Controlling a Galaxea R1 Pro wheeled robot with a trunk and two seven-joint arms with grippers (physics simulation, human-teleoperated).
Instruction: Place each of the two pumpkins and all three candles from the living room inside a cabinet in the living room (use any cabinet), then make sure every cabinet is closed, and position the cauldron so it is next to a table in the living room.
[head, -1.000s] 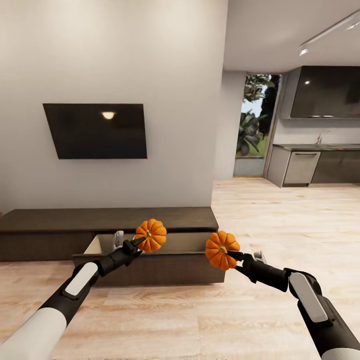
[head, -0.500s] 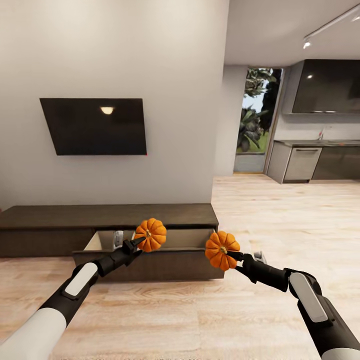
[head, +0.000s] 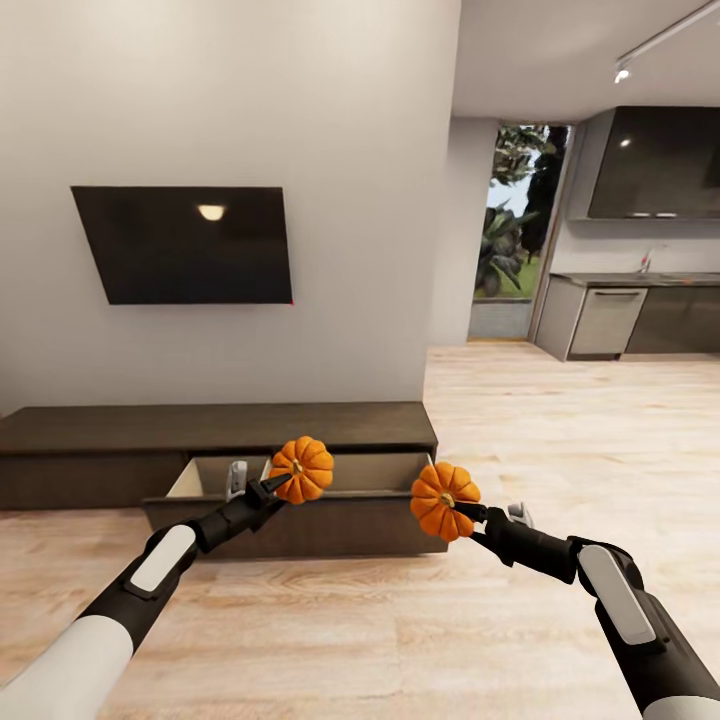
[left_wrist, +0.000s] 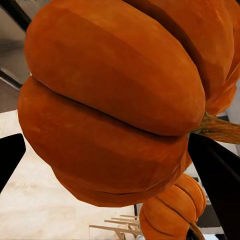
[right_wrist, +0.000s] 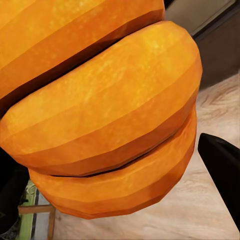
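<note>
Fingers of both grippers are clamping pumpkins, each one sitting between its dark fingertips and held up in the air. Behind them the black TV screen is hanging on the wall above the cabinet, whose drawer is standing open toward the right end. The left gripper is holding the left pumpkin over the drawer's front edge. The right gripper is holding the right pumpkin just off the drawer's right front corner, above the wooden floor.
</note>
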